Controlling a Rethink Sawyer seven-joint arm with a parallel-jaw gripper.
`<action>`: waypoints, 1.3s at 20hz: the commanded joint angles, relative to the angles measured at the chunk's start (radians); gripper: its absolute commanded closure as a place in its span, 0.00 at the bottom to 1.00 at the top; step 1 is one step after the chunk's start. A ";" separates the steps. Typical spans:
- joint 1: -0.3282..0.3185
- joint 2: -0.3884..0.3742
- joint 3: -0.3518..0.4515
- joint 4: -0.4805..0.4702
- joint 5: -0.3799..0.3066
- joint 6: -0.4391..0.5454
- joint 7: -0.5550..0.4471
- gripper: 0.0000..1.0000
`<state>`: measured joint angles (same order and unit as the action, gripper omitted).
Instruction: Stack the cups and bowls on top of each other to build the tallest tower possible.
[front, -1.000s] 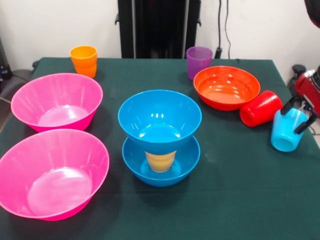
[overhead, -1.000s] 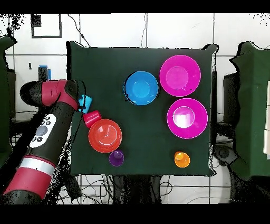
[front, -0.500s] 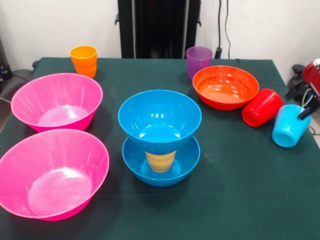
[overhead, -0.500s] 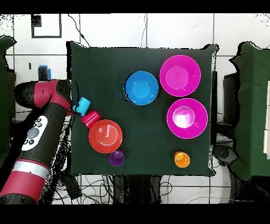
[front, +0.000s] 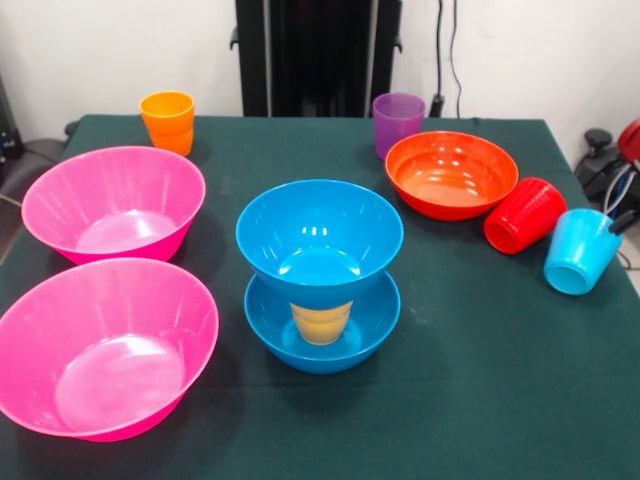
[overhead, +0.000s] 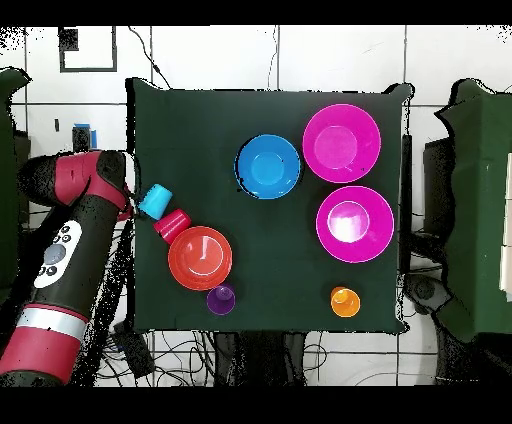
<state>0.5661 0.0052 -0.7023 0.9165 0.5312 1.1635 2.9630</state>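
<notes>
From the front, the light blue cup (front: 581, 251) sits tilted close to the right edge of the green table (front: 480, 380), its mouth turned up and toward that edge. A dark tip of the gripper (front: 627, 222) shows at the cup's rim by the picture's right border; whether it is spread or closed on the cup cannot be told. The red cup (front: 524, 215) lies on its side between the light blue cup and the orange-red bowl (front: 452, 174), touching the bowl's wall. The purple cup (front: 398, 124) and the orange cup (front: 168, 121) stand upright near the far edge. Open cloth runs across the near right part of the table. The tower (front: 320, 272) stands mid-table: a blue bowl, a yellow cup (front: 321, 322) inside it, and a second blue bowl resting on that cup. Both pink bowls (front: 113, 203) on the left are empty, as is the orange-red bowl.

From overhead, the red and black arm (overhead: 62, 250) lies outside the table's left edge, its end beside the light blue cup (overhead: 154, 200), which is just inside that edge. The red cup (overhead: 172, 222) touches the orange-red bowl (overhead: 200, 257). The tower (overhead: 268, 166) is apart from the pink bowls (overhead: 342, 142) on the right. The table's top left is bare.
</notes>
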 joint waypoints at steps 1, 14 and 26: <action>-0.004 0.040 0.088 -0.020 -0.016 0.021 0.159 0.00; -0.025 0.043 0.180 0.007 0.031 0.019 0.135 0.00; -0.002 0.036 0.167 -0.018 0.019 0.090 0.173 0.00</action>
<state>0.5648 0.0083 -0.6612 0.9148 0.5395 1.1637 2.9630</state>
